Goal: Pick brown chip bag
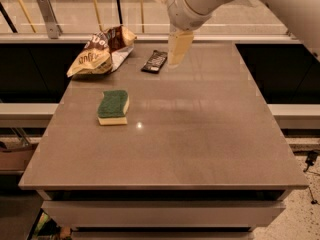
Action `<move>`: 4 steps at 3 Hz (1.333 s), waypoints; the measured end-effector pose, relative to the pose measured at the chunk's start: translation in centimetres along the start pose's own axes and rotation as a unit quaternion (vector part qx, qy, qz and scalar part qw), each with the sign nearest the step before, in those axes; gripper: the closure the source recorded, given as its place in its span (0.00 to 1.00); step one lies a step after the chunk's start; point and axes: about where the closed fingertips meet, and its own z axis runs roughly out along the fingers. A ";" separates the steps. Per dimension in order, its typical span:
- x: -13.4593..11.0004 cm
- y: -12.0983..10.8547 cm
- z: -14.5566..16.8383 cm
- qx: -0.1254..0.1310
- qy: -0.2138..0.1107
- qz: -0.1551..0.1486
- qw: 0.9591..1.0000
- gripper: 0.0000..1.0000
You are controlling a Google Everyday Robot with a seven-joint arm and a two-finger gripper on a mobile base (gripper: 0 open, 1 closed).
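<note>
The brown chip bag (100,51) lies crumpled at the far left of the table, tan and dark brown with white lettering and a silver inside showing at its right edge. My gripper (176,59) hangs from the arm above the far middle of the table. It is well to the right of the bag and just right of a small dark candy bar wrapper (154,61). The gripper holds nothing that I can see.
A green-and-yellow sponge (113,106) lies on the left half of the grey table (200,144), nearer than the bag. A railing with posts (47,14) runs behind the table's far edge. Dark gaps flank the table on both sides.
</note>
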 end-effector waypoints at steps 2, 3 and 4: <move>0.2 -3.4 4.6 0.007 0.000 -0.032 0.999 0.00; -0.7 -4.8 7.2 0.012 -0.005 -0.055 0.998 0.00; -1.9 -5.6 9.6 0.014 -0.021 -0.070 0.997 0.00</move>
